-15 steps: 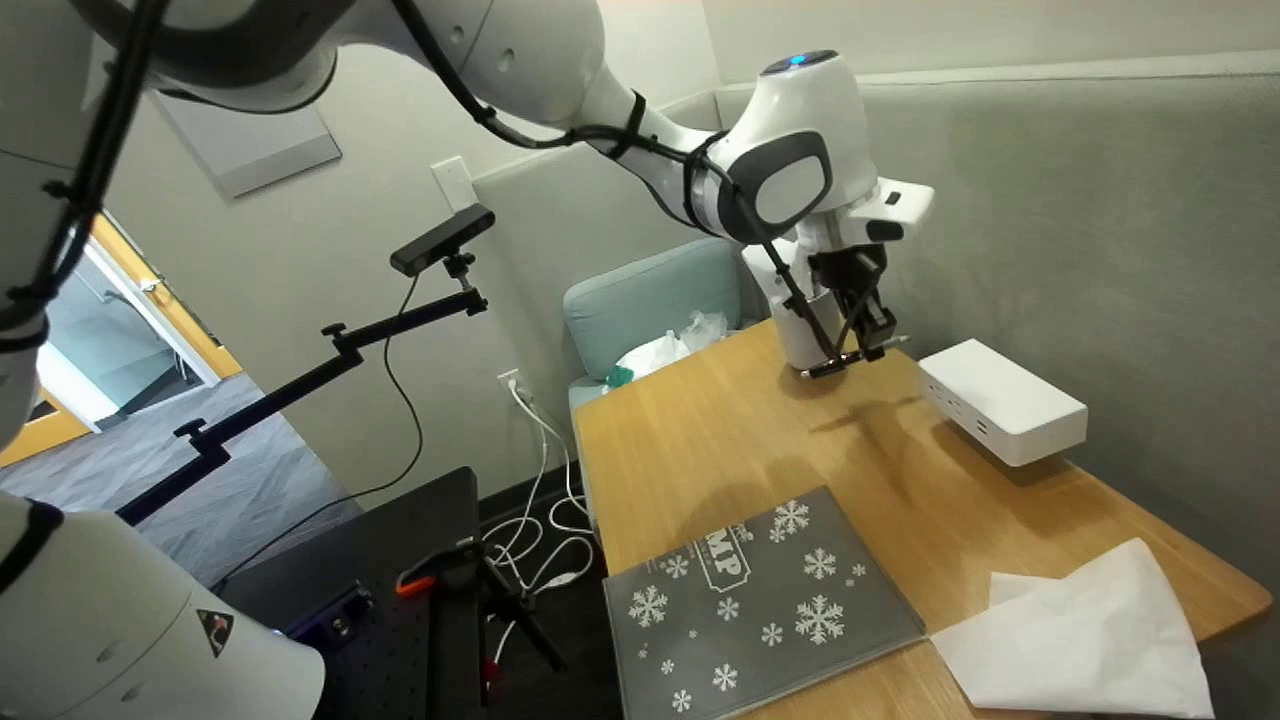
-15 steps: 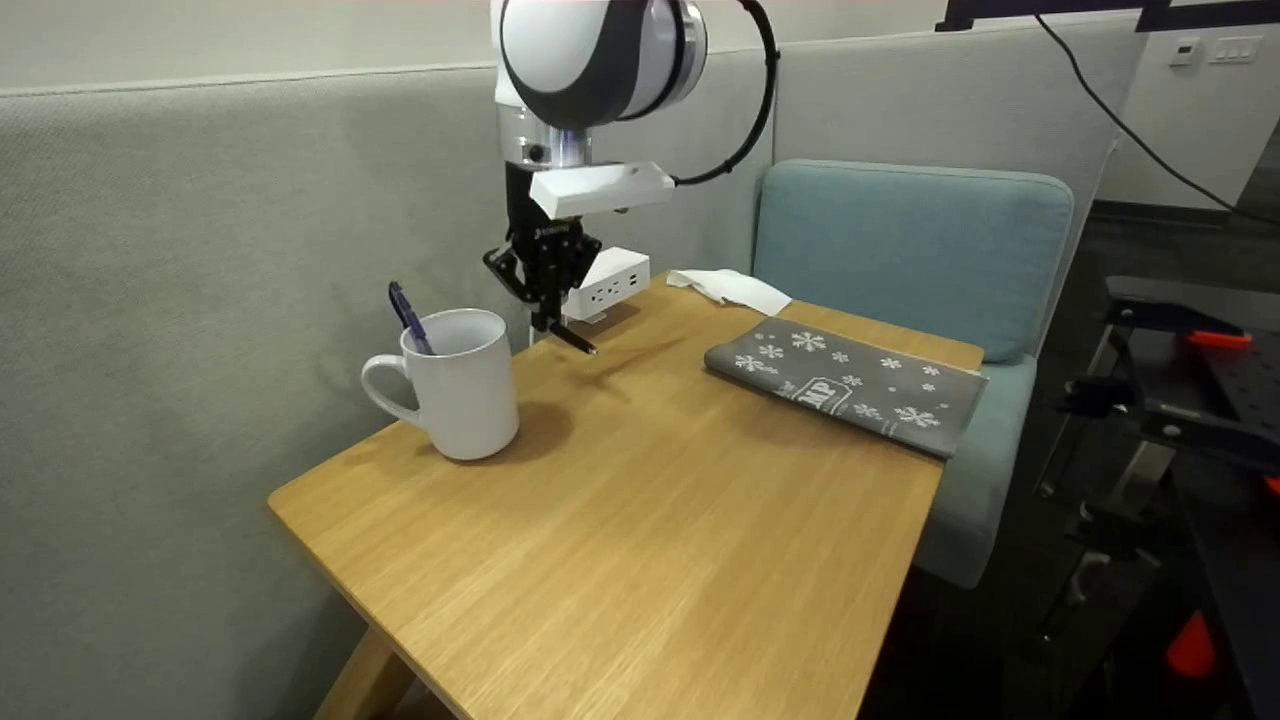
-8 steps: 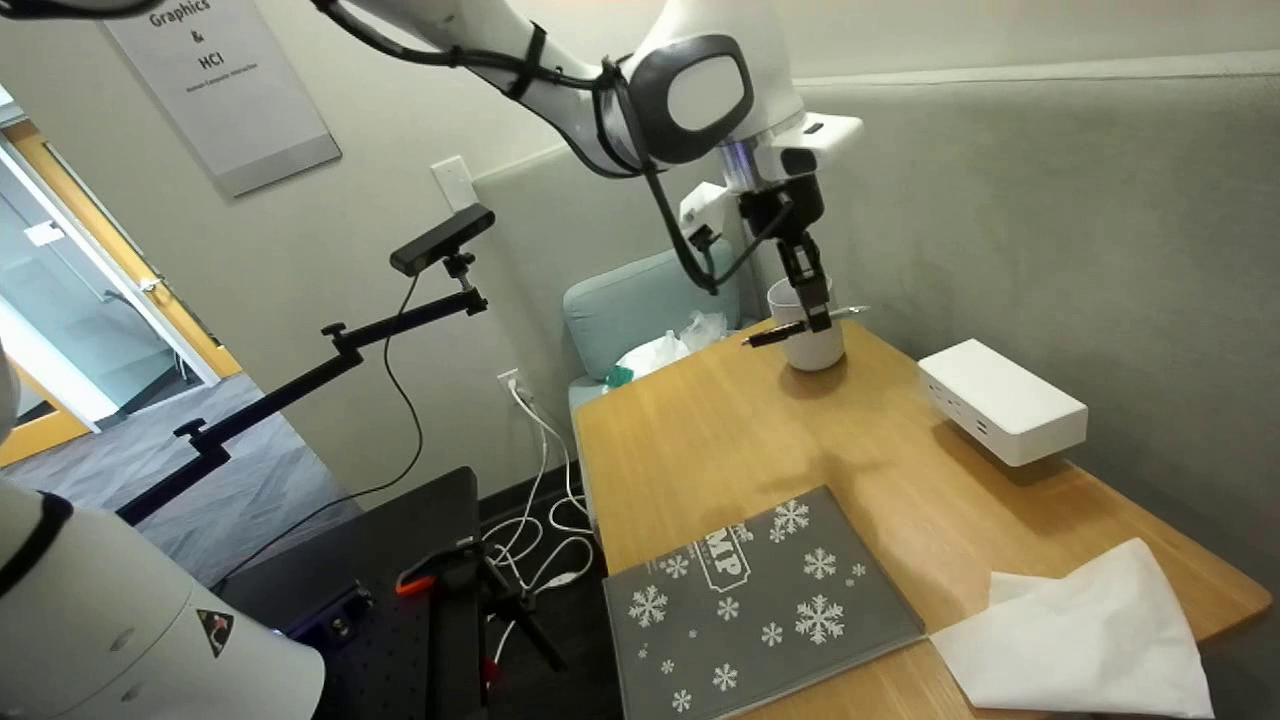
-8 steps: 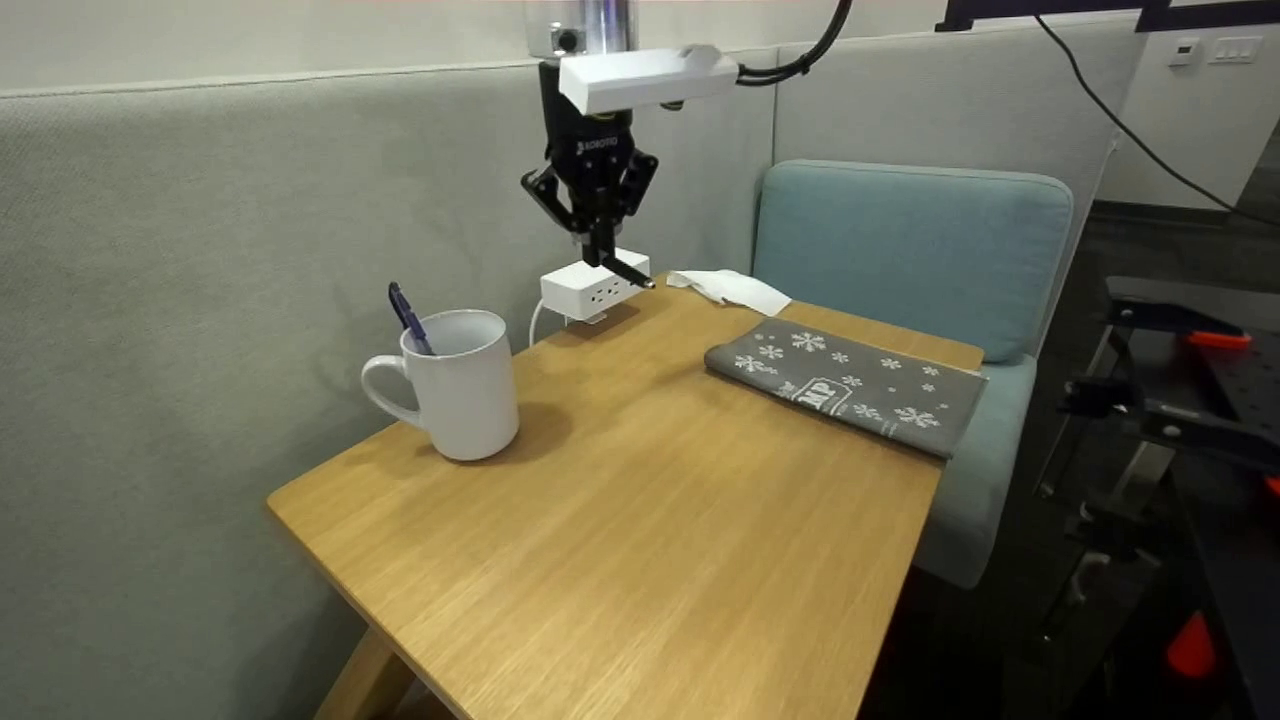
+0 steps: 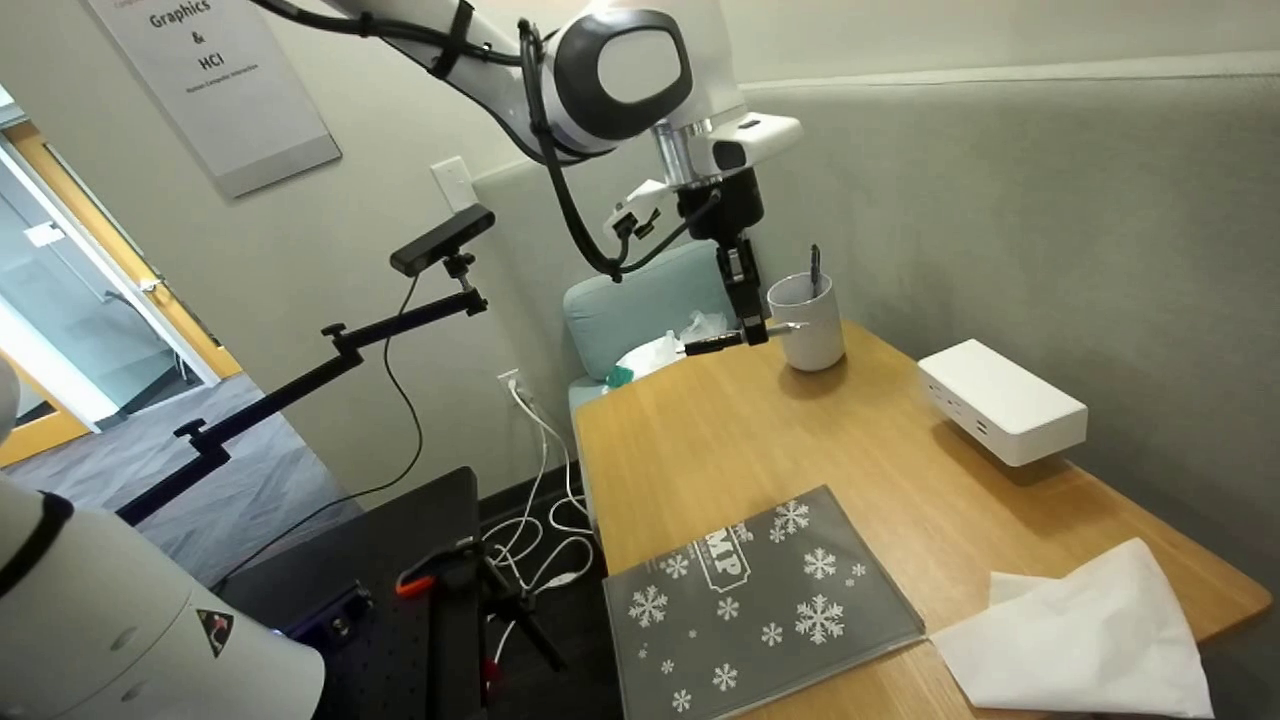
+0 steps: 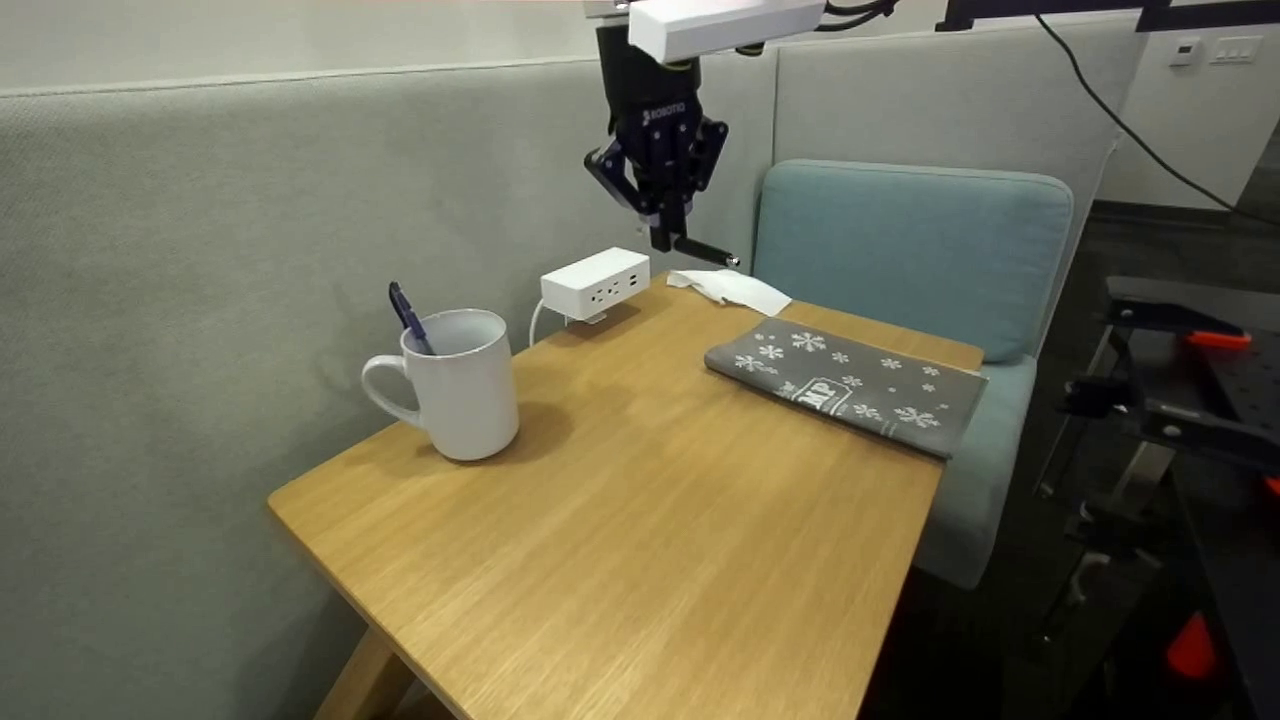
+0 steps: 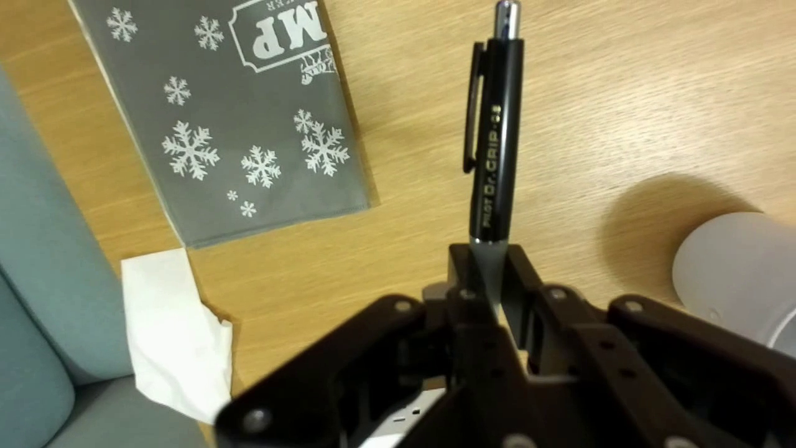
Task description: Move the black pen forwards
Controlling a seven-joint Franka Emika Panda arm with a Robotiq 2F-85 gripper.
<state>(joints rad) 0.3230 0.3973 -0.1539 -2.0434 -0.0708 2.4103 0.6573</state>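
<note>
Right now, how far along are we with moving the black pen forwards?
Done: the pick-up. In the wrist view the black pen is clamped in the pincer.
In hand: the carry. In an exterior view it is held up off the table.
Left, probably: lowering and releasing it, since the pincer is closed on it. No target spot shows, so I can't tell whether it is far enough forward.

We see a glossy plastic pen (image 7: 497,146) with a shiny metal button (image 7: 507,21), a smooth wooden table (image 6: 620,520), a smooth mug (image 6: 465,400), matt paper (image 7: 177,336) and a far panel (image 6: 250,220) in textured cloth.
</note>
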